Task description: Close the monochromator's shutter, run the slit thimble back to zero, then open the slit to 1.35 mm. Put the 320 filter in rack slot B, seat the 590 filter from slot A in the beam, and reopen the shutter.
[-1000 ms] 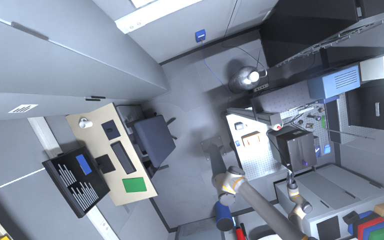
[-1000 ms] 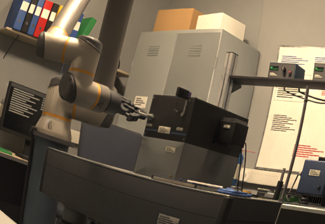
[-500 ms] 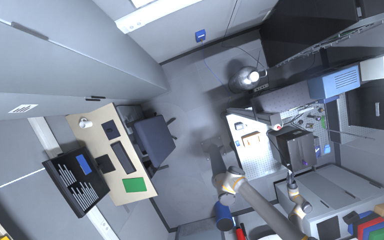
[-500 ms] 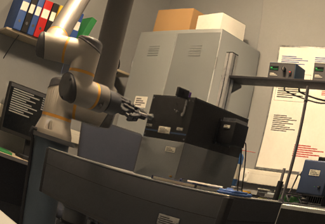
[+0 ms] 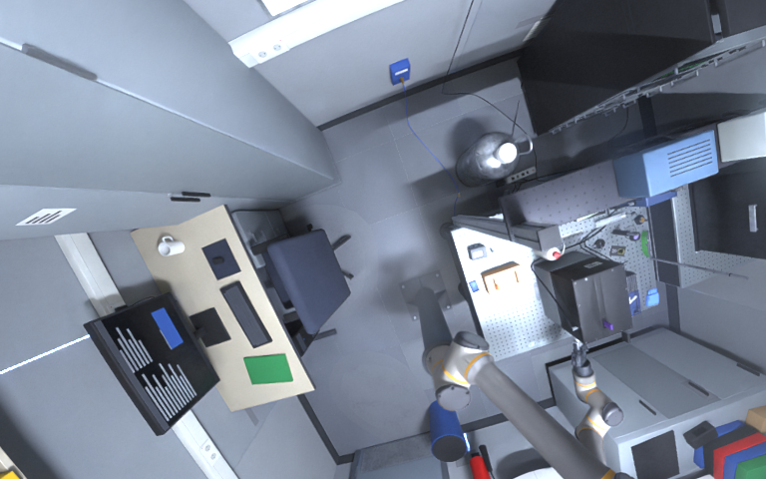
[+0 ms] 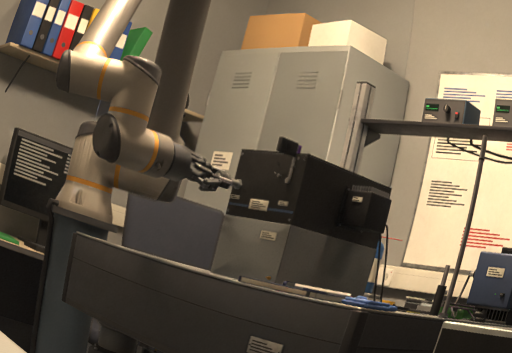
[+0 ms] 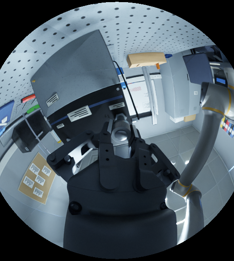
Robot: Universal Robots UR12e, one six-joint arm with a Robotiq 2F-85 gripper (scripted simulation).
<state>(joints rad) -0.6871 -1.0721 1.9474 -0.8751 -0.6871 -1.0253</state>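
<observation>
My gripper (image 7: pixel 120 131) is closed, and its two fingers sit on either side of the silver knurled slit thimble (image 7: pixel 120 132). The thimble sticks out of the end face of the black monochromator (image 6: pixel 305 193). In the second side camera the gripper (image 6: pixel 231 183) reaches level from the left to that end face. From above, the gripper (image 5: pixel 579 351) is at the near edge of the monochromator (image 5: pixel 592 294). A dark shutter lever with a purple tip (image 6: pixel 289 147) stands on the monochromator's top. The wooden filter rack (image 5: pixel 500 277) sits on the breadboard to its left.
A grey cabinet (image 6: pixel 300 103) stands behind the monochromator, with boxes on top. The monochromator rests on a grey plinth (image 6: pixel 290 253) on the perforated breadboard. A shelf with controllers (image 6: pixel 450 115) hangs to the right. A desk with a monitor and a chair (image 5: pixel 304 279) lie across the floor.
</observation>
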